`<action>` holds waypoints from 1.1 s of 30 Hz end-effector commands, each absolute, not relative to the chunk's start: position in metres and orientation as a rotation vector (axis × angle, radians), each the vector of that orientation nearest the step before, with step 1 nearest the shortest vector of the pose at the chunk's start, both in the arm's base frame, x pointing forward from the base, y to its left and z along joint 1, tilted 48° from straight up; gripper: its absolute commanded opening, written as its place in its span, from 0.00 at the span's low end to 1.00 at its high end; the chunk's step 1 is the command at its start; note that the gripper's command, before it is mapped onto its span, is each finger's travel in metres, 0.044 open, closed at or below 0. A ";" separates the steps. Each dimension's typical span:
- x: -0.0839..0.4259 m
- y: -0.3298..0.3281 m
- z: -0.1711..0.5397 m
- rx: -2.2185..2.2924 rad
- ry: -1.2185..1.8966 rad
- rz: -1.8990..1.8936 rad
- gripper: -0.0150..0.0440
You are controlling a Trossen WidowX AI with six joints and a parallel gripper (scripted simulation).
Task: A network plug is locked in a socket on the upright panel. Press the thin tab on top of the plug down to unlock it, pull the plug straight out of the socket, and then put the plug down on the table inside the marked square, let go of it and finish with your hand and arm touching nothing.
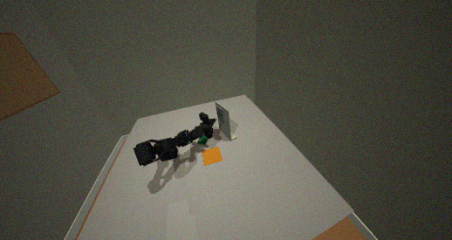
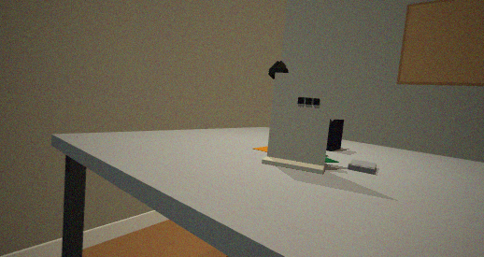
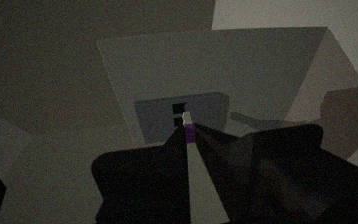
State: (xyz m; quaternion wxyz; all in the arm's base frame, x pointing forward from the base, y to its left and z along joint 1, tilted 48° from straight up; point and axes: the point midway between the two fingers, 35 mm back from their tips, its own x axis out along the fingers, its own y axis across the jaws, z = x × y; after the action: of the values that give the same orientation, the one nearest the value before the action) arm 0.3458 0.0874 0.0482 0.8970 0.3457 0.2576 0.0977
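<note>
Near the upright grey panel (image 1: 223,124) (image 2: 299,124) (image 3: 205,62), on its socket side, the black parallel-jaw claw (image 1: 214,121) (image 3: 187,129) is nearly closed, with a small purple plug with a pale front end (image 3: 190,133) pinched between its fingertips. The pale end points towards the panel and lies just beside the dark square openings in a blue-grey block (image 3: 207,112) on the panel's face. Whether that end is clear of its socket or partly inside it, I cannot tell; the thin tab cannot be made out either.

From the exterior, the panel's back shows three small dark square openings (image 2: 308,101) in a row, and its foot is a pale, flat strip (image 2: 294,164) on the light grey table (image 1: 262,181) (image 2: 187,171). A dark part of the arm (image 1: 166,148) (image 2: 278,69) shows above the panel's upper corner, while the panel hides most of the rest.

On the table, the flat orange square (image 1: 212,155) (image 2: 261,149) lies apart from the claw, and the plug is not in it. A green object (image 1: 202,140) (image 2: 331,160) lies near the square, its shape hard to read. Beyond the panel's side edge are a black upright block (image 2: 335,135) and a low grey block (image 2: 363,166).
</note>
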 end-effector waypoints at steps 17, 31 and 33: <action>0.337 0.085 0.050 0.712 0.539 0.206 0.25; 0.332 0.083 0.053 0.712 0.540 0.206 0.25; 0.331 0.082 0.053 0.712 0.540 0.206 0.25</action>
State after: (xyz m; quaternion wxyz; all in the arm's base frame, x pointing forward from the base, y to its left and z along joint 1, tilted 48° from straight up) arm 0.3330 0.0824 0.0534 0.8969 0.3456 0.2583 0.0974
